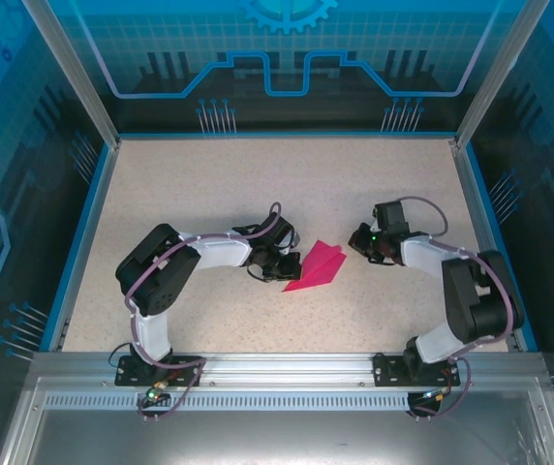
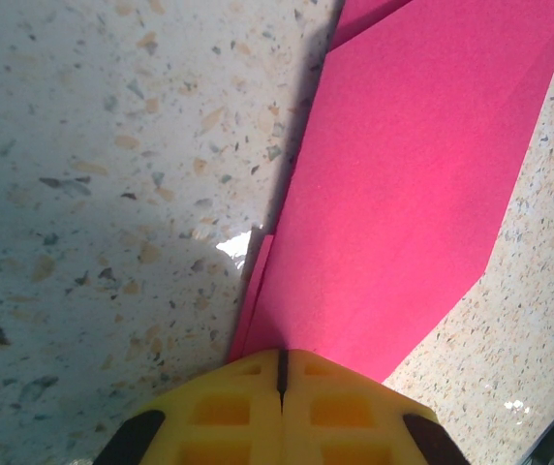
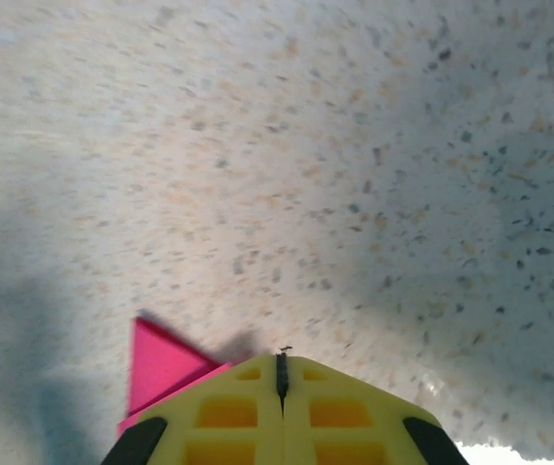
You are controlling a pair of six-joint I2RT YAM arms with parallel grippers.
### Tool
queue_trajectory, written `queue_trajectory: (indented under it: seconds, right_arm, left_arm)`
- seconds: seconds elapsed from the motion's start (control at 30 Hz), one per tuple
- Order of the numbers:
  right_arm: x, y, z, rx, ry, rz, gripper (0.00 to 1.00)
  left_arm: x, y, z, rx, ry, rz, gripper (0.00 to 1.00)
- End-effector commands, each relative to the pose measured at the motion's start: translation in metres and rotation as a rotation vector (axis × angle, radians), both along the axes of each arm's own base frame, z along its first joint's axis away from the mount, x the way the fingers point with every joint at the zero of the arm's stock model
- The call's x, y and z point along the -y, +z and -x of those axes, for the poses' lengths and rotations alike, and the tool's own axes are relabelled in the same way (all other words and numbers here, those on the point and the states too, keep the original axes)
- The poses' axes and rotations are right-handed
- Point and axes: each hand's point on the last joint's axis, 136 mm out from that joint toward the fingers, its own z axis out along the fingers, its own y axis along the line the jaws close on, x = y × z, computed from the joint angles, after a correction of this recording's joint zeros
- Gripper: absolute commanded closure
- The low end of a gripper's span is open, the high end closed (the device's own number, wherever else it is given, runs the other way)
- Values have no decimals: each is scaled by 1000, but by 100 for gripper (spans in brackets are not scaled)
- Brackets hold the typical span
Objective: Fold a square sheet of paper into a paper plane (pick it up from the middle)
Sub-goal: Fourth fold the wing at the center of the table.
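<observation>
The magenta-pink paper plane (image 1: 316, 266) lies flat in the middle of the table, a folded dart with its point toward the near left. My left gripper (image 1: 284, 263) is at its left edge. In the left wrist view the yellow fingers (image 2: 282, 356) are shut, their tips resting at the edge of the pink paper (image 2: 413, 184), where a layered fold shows on the left. My right gripper (image 1: 357, 242) sits just off the plane's far right end. Its fingers (image 3: 281, 360) are shut with nothing between them, and a pink corner (image 3: 156, 368) pokes out to their left.
The speckled beige table (image 1: 209, 184) is bordered by a blue rim and metal frame posts (image 1: 69, 68). Glass walls with blue graphics stand behind and at the sides. An aluminium rail (image 1: 277, 373) holds both arm bases at the near edge.
</observation>
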Motion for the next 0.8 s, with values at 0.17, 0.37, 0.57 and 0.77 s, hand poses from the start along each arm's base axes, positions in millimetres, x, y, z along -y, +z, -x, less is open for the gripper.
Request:
queue_trajectory:
  seconds: [0.17, 0.37, 0.57, 0.77]
  right_arm:
    - [-81, 18, 35, 29, 236, -116, 100]
    - [-131, -10, 51, -60, 336, -182, 100]
    - [-132, -32, 57, -123, 345, -156, 100]
    - [-113, -57, 69, -200, 336, -64, 100]
  left_arm:
    - [-33, -40, 35, -142, 8, -163, 100]
    - [-28, -37, 32, -138, 16, -140, 100]
    - [-24, -29, 29, -124, 31, -110, 100]
    - [3, 14, 15, -71, 21, 49, 97]
